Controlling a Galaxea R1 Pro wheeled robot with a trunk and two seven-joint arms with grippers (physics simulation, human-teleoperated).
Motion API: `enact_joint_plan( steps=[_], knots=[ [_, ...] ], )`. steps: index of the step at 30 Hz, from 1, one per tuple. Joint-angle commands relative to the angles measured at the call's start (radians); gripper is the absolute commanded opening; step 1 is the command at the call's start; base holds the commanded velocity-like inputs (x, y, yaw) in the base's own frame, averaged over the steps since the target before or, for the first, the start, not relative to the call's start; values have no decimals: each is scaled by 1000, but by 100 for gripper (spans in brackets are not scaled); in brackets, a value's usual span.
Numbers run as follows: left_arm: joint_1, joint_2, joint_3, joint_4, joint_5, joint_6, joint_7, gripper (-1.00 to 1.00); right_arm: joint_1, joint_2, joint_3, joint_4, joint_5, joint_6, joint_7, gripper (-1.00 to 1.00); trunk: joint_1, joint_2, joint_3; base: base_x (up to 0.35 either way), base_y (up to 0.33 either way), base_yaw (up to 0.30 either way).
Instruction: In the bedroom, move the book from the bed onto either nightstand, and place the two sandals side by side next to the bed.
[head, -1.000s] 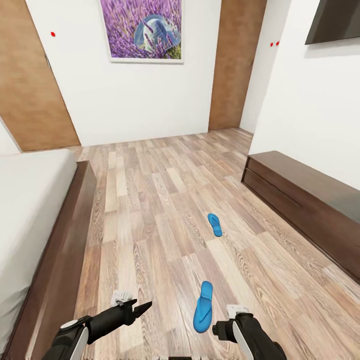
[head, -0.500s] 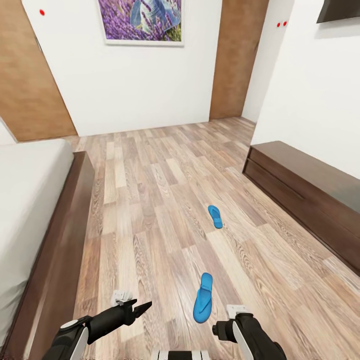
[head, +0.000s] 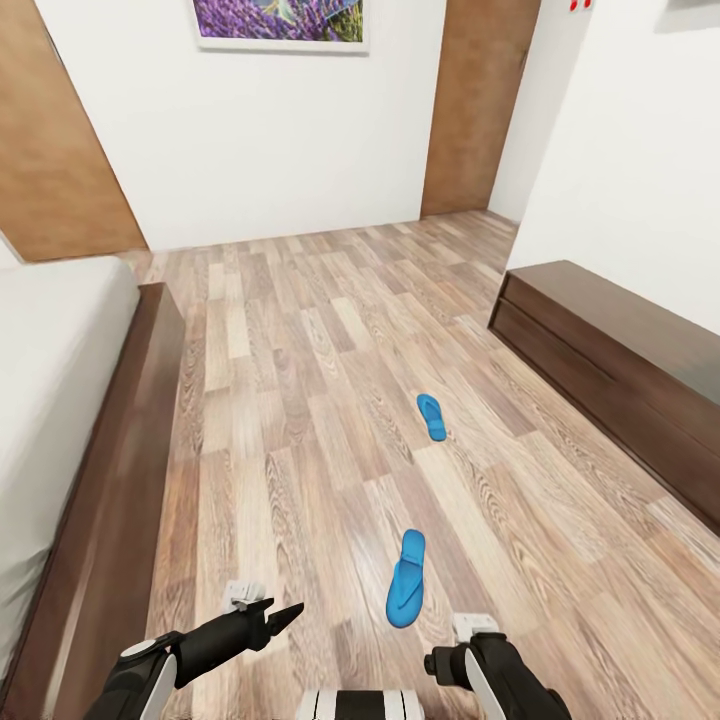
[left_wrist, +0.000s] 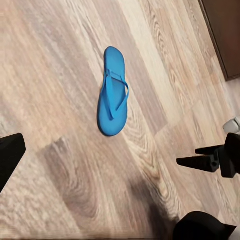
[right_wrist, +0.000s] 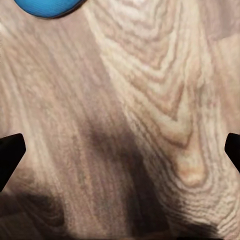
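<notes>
head view tilts down since 1 s ago | near sandal (head: 405, 592) on floor (head: 300, 420) ahead, far sandal (head: 431, 417) well apart | bed (head: 60, 400) at left | left gripper (head: 285, 614) looks wide, right gripper (head: 455, 650) wide, both empty | sandal pickup next

Black arms (head: 210, 640), white joint covers, pointed fingertips.

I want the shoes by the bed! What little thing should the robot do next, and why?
Probably lower the right end effector to the nearer blue sandal just ahead of it and grasp it. Both sandals lie apart out on the wood floor, away from the bed; the farther sandal can wait.
</notes>
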Motion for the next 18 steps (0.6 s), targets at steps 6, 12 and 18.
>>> enact_joint_plan(
  steps=[6,12,18],
  knots=[
    [0,1,1,0,7,9,-2,100,0,1,-2,0,-1,-13,-3,100,0,-1,-5,0,0,0],
    [0,1,1,0,7,9,-2,100,0,1,-2,0,0,-14,-3,100,0,-1,-5,0,0,0],
    [0,3,1,0,7,9,-5,100,0,0,-5,-1,1,-14,-5,100,0,-1,-5,0,0,0]
  ],
)
